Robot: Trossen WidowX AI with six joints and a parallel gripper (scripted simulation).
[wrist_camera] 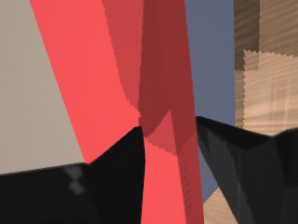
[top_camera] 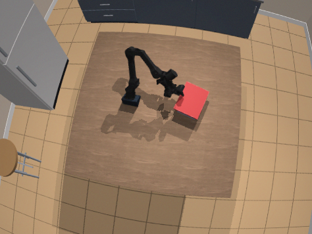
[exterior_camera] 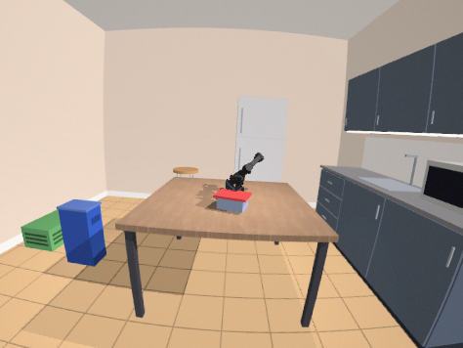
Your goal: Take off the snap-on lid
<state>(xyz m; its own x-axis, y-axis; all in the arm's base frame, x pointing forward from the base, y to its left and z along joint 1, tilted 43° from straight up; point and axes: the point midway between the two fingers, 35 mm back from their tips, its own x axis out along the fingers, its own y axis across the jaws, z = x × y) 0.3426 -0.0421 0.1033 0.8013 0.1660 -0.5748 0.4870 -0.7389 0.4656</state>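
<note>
The red lid point(top_camera: 192, 102) point(exterior_camera: 232, 195) point(wrist_camera: 75, 65) is on top of the blue-grey storage box point(exterior_camera: 231, 204) point(wrist_camera: 212, 60), right side up. Whether its rim is slightly raised from the box cannot be told. My gripper point(top_camera: 180, 93) point(wrist_camera: 167, 128) is shut on the lid's edge at the side nearest the arm base. In the wrist view one finger lies against the lid's top and the other against the underside of its rim, beside the box wall. The finger contact is partly hidden.
The box stands on the wooden table point(top_camera: 148, 161) point(exterior_camera: 181, 210), to the right of the arm base point(top_camera: 131, 100) in the top view. The table's edge lies beyond the box on the far side from the base. A stool, fridge and cabinets stand off the table.
</note>
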